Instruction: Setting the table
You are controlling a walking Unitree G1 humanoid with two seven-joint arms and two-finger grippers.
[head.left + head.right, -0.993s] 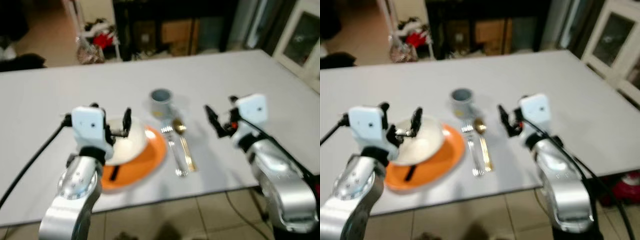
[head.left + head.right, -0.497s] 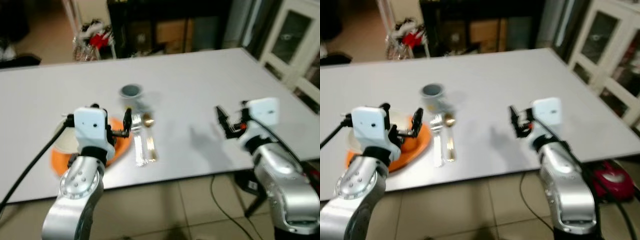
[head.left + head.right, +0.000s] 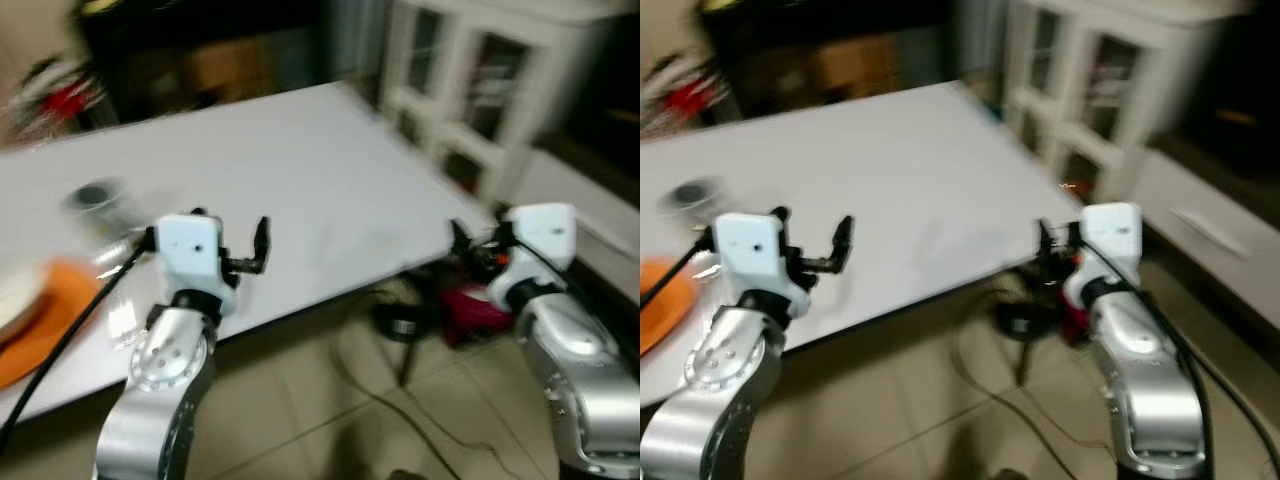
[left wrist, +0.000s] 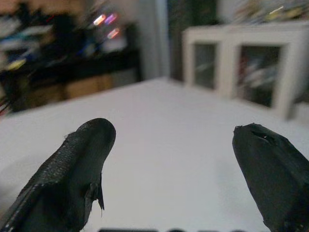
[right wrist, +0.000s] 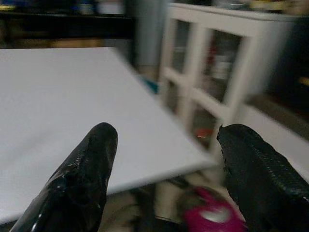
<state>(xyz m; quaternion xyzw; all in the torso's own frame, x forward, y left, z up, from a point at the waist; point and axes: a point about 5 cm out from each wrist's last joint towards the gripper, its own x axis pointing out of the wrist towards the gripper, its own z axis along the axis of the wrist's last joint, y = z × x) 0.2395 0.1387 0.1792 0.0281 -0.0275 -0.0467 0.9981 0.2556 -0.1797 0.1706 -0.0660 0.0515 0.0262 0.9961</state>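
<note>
The left gripper [image 3: 228,243] is spread wide and holds nothing; it hangs above the near edge of the white table [image 3: 300,170]. In the left wrist view its two fingers [image 4: 72,174] stand far apart with bare tabletop between them. The right gripper [image 3: 470,245] is also spread wide and empty, off the table's right corner, above the tiled floor [image 3: 330,400]; between its fingers [image 5: 82,179] show the table corner and something pink-red [image 5: 212,217] on the floor.

The place setting lies at the far left, well apart from both grippers: an orange plate [image 3: 30,330] cut by the frame edge, a grey cup [image 3: 92,197] beyond it, and what seems to be cutlery [image 3: 120,300] beside the plate, too blurred to tell. A white cabinet [image 3: 470,80] stands past the table's right end.
</note>
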